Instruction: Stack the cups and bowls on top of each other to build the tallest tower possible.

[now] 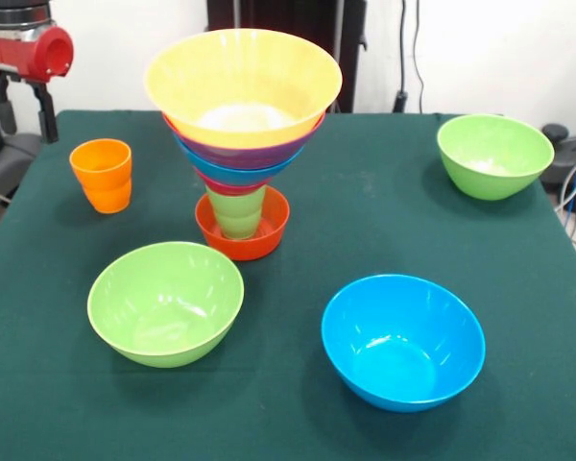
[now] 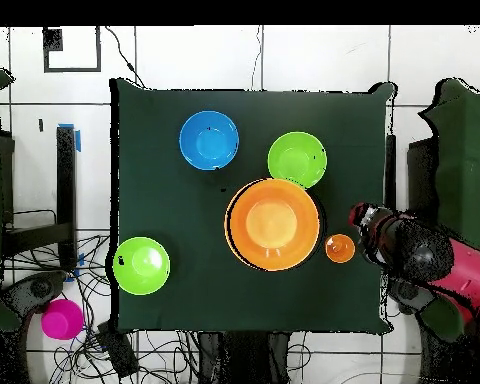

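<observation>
The tower (image 1: 242, 144) stands mid-table. A small red-orange bowl (image 1: 242, 238) is its base and holds the light green cup (image 1: 237, 211). Above come pink, blue (image 1: 232, 171) and purple (image 1: 254, 152) bowls. The very large yellow bowl (image 1: 242, 82) is on top, and from overhead (image 2: 274, 223) it hides the rest. The orange cup (image 1: 102, 175) stands alone to the tower's left; it also shows overhead (image 2: 340, 248). My gripper (image 1: 24, 113) hangs open and empty at the far left edge, left of the orange cup. Overhead, my arm (image 2: 404, 250) ends beside that cup.
Loose bowls sit on the green table (image 1: 365, 221): a lime green one front left (image 1: 165, 303) (image 2: 297, 159), a blue one front right (image 1: 403, 341) (image 2: 209, 140), another lime green far right (image 1: 494, 156) (image 2: 141, 265). A pink object (image 2: 62, 319) lies off the table.
</observation>
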Robot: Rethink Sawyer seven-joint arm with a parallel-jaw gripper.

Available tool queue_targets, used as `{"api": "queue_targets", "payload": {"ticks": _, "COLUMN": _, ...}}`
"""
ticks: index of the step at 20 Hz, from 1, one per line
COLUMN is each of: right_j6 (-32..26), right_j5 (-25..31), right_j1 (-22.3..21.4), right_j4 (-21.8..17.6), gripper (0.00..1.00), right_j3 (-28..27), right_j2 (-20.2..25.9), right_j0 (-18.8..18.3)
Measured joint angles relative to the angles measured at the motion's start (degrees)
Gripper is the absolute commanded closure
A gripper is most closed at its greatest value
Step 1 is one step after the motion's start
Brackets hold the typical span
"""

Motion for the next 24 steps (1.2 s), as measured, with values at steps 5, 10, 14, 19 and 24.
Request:
{"api": "queue_targets", "payload": {"ticks": 5, "right_j6": 0.0, "right_j5": 4.9, "right_j1": 0.1, "right_j4": -4.1, "gripper": 0.0, "right_j3": -3.0, "right_j2": -3.7, "right_j0": 3.7}}
{"api": "queue_targets", "payload": {"ticks": 10, "right_j6": 0.0, "right_j5": 7.5, "right_j1": 2.0, "right_j4": -6.4, "gripper": 0.0, "right_j3": -6.0, "right_j2": -4.6, "right_j0": 4.6}}
{"api": "queue_targets", "payload": {"ticks": 14, "right_j6": 0.0, "right_j5": 7.5, "right_j1": 5.4, "right_j4": -7.7, "gripper": 0.0, "right_j3": -8.9, "right_j2": -5.1, "right_j0": 4.5}}
{"api": "queue_targets", "payload": {"ticks": 19, "right_j6": 0.0, "right_j5": 7.4, "right_j1": 9.3, "right_j4": -8.5, "gripper": 0.0, "right_j3": -10.7, "right_j2": -5.9, "right_j0": 4.5}}
{"api": "queue_targets", "payload": {"ticks": 24, "right_j6": 0.0, "right_j5": 6.7, "right_j1": 13.2, "right_j4": -8.7, "gripper": 0.0, "right_j3": -10.6, "right_j2": -6.6, "right_j0": 4.5}}
